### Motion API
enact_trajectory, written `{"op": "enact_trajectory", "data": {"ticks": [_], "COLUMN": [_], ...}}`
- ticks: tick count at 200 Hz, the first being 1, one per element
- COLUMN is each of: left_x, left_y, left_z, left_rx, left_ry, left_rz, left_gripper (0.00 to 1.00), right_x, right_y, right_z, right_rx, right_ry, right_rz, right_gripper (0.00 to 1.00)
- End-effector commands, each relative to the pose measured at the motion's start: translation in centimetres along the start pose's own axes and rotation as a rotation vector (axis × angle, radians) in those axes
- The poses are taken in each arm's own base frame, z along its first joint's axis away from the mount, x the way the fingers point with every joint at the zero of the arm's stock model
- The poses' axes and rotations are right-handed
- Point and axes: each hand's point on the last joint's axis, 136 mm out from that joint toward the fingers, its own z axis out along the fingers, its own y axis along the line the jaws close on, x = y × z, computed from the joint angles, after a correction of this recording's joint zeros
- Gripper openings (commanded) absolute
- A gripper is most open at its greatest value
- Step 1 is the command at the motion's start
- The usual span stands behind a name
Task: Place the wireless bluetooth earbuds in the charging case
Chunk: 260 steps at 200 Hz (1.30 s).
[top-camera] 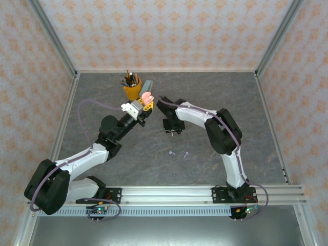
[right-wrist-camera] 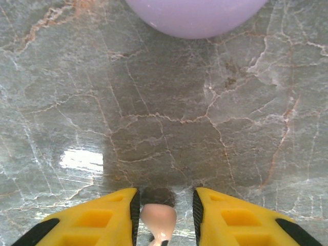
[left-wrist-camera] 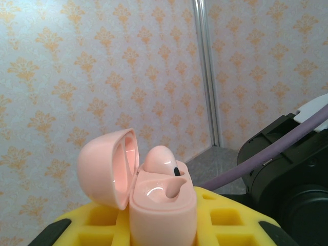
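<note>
My left gripper (left-wrist-camera: 163, 220) is shut on the pale pink charging case (left-wrist-camera: 163, 205), held up above the table with its lid swung open to the left. One pink earbud (left-wrist-camera: 159, 158) sits in the far slot of the case; the near slot is bare. In the top view the case (top-camera: 148, 97) is just left of my right gripper (top-camera: 172, 128). My right gripper (right-wrist-camera: 164, 200) hangs open low over the table, and a second pink earbud (right-wrist-camera: 158, 217) lies between the fingers, against the left pad (right-wrist-camera: 134, 207). Two lilac earbuds (top-camera: 172, 152) (top-camera: 186, 154) lie on the table.
The lilac cable of my right arm loops above the marble table, close to my right wrist camera. An orange cup with pens (top-camera: 131, 88) stands behind the held case. Patterned walls close in the table on three sides.
</note>
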Motion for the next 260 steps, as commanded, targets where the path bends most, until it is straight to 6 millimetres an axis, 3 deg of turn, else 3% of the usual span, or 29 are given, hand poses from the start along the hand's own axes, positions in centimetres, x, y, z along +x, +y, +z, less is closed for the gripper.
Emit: {"op": "enact_trajectory", "data": {"ticks": [1,101,165,204,227,260], "left_x": [-1.1,-1.2,-1.1,-1.1,-1.0,-0.9], "left_y": [0.7,0.7,0.7,0.6,0.6,0.6], "left_z": [-0.5,-0.5,-0.6,-0.5,-0.5,-0.4], "left_rx": [-0.029,-0.029,-0.026,-0.026,-0.025,-0.024], "left_ry": [-0.043,-0.048,-0.043,-0.044,-0.044,-0.044], "left_rz": [0.008,0.010,0.004,0.001,-0.002,-0.003], "left_gripper": [0.00,0.00,0.00,0.00,0.00,0.00], "right_x": [1.0,1.6,1.2,1.4,1.1,0.6], "right_y": [-0.4,-0.3,0.2,-0.3,-0.2,0.1], "right_z": [0.6,0.4,-0.7,-0.7,-1.2,-2.1], "right_rx": [0.045,0.078,0.035,0.076,0.071,0.054], "right_ry": [0.037,0.050,0.018,0.051,0.032,-0.007], "right_rz": [0.016,-0.027,-0.221,-0.252,-0.172,-0.032], "right_gripper": [0.33,0.23,0.18,0.31,0.41,0.43]}}
